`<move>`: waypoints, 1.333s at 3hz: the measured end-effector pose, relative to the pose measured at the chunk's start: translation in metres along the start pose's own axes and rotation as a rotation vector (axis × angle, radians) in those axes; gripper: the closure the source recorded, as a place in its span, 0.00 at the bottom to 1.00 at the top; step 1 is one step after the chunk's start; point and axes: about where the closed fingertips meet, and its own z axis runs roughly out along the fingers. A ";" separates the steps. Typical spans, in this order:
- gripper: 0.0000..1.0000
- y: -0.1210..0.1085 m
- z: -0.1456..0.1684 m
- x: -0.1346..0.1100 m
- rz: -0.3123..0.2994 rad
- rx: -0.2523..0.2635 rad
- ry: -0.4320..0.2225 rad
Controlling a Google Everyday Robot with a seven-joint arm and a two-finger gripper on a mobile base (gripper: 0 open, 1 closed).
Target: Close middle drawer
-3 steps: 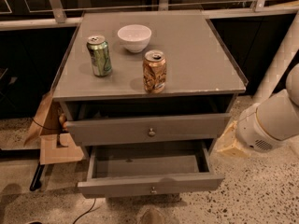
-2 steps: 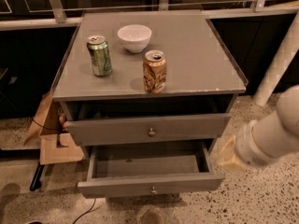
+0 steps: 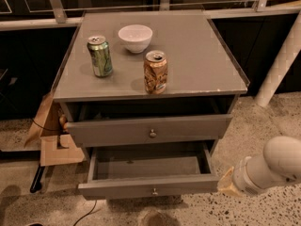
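The middle drawer is a wide grey drawer with a small brass knob. It is pulled far out and its grey box looks empty. Above it, another grey drawer with a knob stands slightly out from the cabinet. My gripper is at the end of the white arm at the lower right. It is close beside the right end of the middle drawer's face panel, at about the same height. I cannot tell if it touches the panel.
On the grey cabinet top stand a green can, a white bowl and a tan can. A cardboard box sits on the floor to the left. A white post slants at the right.
My arm and gripper have moved down, from beside the upper drawer to beside the right end of the open middle drawer's face. The drawers have not moved.
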 end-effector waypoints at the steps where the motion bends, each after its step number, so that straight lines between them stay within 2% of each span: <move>1: 1.00 0.008 0.065 0.042 0.083 -0.050 -0.032; 2: 1.00 0.018 0.086 0.048 0.099 -0.091 -0.039; 3: 1.00 0.018 0.088 0.049 0.100 -0.094 -0.038; 4: 1.00 0.017 0.100 0.050 0.073 -0.085 -0.063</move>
